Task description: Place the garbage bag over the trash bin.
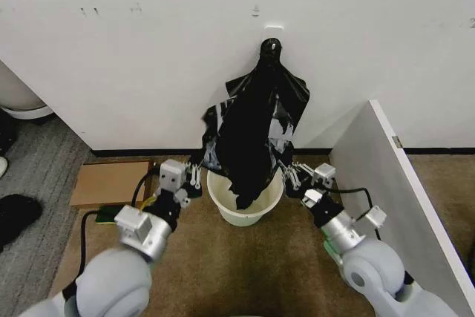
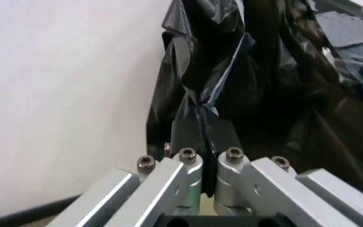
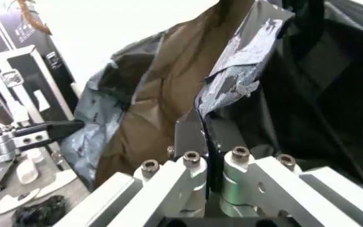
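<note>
Left wrist view: the left gripper is clamped on a pinched fold of the garbage bag, beside a white wall. The right gripper likewise pinches the bag's glossy edge. From the head camera, the black bag hangs from a wall hook, its lower end dipping inside the cream trash bin on the floor between both grippers. No legible writing.
</note>
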{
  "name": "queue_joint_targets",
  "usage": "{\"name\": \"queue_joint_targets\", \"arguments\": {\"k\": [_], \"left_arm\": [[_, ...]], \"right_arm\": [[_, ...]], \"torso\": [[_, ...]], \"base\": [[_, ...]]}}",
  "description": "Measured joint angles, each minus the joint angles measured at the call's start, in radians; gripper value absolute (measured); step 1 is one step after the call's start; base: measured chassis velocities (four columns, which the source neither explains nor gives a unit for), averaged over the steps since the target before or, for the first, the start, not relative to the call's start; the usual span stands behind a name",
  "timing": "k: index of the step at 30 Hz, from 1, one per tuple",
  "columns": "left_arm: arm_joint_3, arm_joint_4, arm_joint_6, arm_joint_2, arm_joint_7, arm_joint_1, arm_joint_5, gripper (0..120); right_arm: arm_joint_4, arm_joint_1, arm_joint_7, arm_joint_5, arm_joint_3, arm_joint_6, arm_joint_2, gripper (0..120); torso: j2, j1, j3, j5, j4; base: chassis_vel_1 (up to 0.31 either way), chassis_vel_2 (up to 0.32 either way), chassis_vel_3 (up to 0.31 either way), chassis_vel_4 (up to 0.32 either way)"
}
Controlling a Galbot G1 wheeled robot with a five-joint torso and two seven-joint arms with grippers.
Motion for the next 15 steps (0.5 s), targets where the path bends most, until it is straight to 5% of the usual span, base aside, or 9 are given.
{"name": "queue_joint_targets", "arguments": {"k": [10, 15], "left_arm": [[-0.012, -0.07, 0.0, 0.042, 0.009, 0.064, -0.009, 0], [-0.017, -0.07, 0.0, 0.087, 0.017, 0.013, -0.086, 0]], "right_arm": [[0.107, -0.083, -0.014, -0.003, 0.048, 0.003, -0.047, 0], [0.182, -0.062, 0.039, 0.119, 0.082, -0.028, -0.096, 0]], "torso": [[0.0, 0.0, 0.0, 0.0001, 0.0], [0.0, 0.0, 0.0, 0.0, 0.0]], "base": [[0.0, 0.0, 0.0, 0.0], [0.0, 0.0, 0.0, 0.0]]}}
